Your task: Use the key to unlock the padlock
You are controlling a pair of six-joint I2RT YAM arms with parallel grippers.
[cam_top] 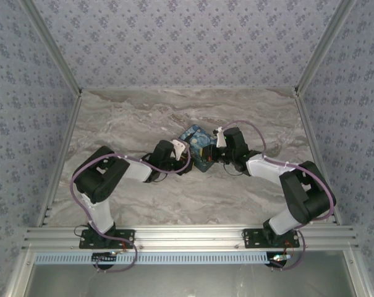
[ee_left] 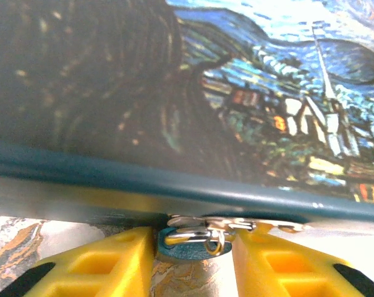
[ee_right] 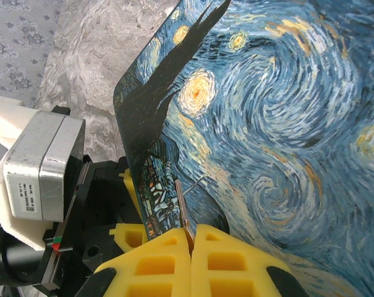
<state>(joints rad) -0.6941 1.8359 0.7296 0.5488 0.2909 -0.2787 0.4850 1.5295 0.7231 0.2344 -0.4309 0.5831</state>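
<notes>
The box (ee_right: 267,124) carries a swirling night-sky print in blues and yellows. The padlock (ee_left: 187,252) is teal-blue, the key (ee_right: 182,207) dull metal, and the left fingers (ee_left: 106,266) yellow. The table (cam_top: 143,117) is grey-beige marble. The walls (cam_top: 187,37) are lavender with small florals.

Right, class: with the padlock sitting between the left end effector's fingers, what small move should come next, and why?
Probably close the left end effector on the padlock. Its yellow fingers flank the padlock just under the box edge, and I cannot tell whether they touch it. The right end effector is shut on the key, so steadying the padlock seems to come first.
</notes>
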